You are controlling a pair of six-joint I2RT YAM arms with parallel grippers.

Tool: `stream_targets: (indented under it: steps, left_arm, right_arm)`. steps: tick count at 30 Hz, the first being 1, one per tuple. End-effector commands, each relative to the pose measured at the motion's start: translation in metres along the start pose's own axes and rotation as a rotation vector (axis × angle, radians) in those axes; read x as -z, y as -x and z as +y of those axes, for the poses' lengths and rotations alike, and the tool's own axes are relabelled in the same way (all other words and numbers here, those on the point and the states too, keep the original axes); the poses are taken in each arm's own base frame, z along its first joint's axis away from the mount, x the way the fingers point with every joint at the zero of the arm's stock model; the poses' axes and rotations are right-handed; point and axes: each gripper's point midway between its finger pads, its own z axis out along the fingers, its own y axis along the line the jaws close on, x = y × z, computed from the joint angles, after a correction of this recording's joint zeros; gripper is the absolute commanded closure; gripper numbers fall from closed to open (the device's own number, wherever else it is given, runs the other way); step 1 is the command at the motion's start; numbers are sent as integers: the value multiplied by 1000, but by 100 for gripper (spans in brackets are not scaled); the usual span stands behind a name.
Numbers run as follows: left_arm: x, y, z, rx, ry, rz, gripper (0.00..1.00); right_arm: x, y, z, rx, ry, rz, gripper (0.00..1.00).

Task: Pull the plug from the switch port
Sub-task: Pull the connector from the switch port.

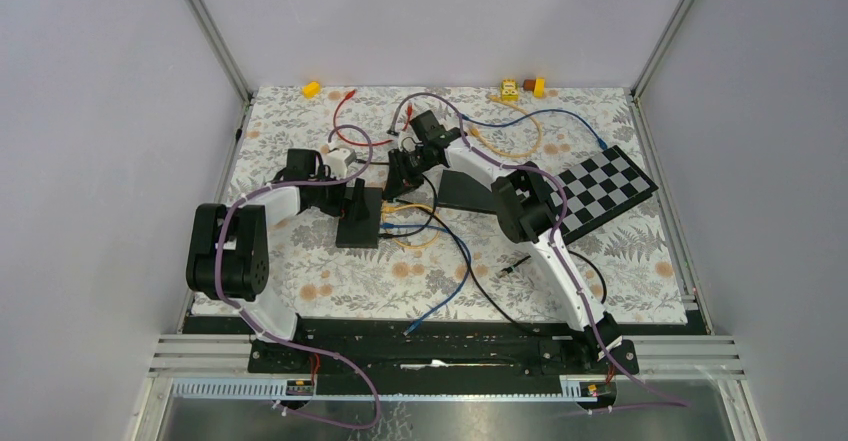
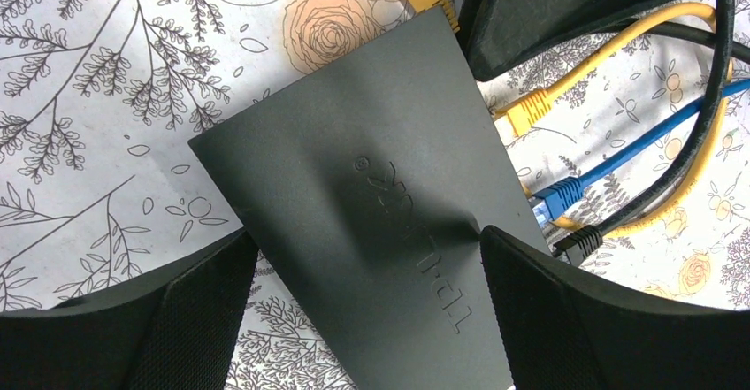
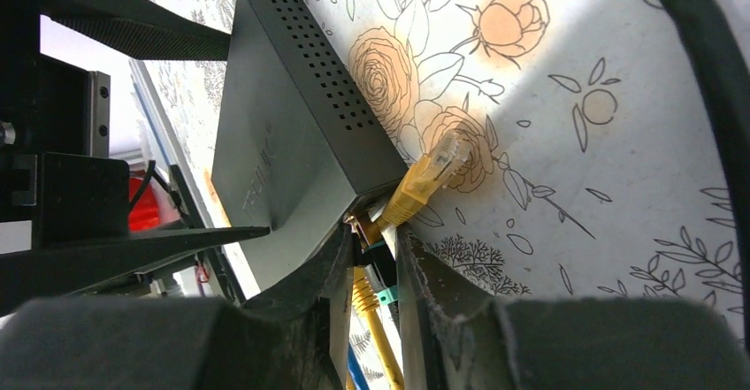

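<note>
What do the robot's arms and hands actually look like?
Both the left arm and right arm mix black joints with white shells, a lilac cable tied along each. The left hand and right hand are black, each with two wedge-shaped fingers with finely textured faces.

Smooth matt dark-grey plastic on the switch (image 2: 371, 231), lettering embossed on top, one side perforated; matt printed floral table cover (image 2: 106, 98), cloth or paper not distinguishable. Finely textured matt black pads (image 2: 195, 319) on the left gripper (image 2: 367, 248). Slightly glossy plastic sheathing on the yellow cable (image 2: 610, 49), blue cable (image 2: 654, 133) and black cable (image 2: 707, 116); clear plastic yellow plug (image 3: 433, 173); glossy black plug (image 3: 378, 262) between the rough-edged black fingers (image 3: 442, 319) of the right gripper (image 3: 371, 257).
</note>
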Motion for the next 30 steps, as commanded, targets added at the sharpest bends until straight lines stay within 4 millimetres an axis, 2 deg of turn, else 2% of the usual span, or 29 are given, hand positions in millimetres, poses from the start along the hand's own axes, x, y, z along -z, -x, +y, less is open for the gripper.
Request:
stream_targets:
  steps: [1, 9, 16, 20, 30]
  left_arm:
    - [9, 16, -16, -40, -21, -58, 4]
    - [19, 54, -28, -128, -8, -170, 3]
    - [-1, 61, -38, -177, 26, -169, 3]
    - [-13, 61, -28, -190, 138, -155, 3]
    - [-18, 52, 0, -187, 323, -122, 4]
  right_arm:
    - [-16, -36, -64, 38, -238, 85, 100]
    - [-16, -33, -54, 52, -163, 91, 100]
    - [-12, -28, -51, 75, -169, 77, 100]
    - [-12, -28, -49, 76, -162, 78, 100]
    - [-12, -28, -48, 76, -144, 81, 100]
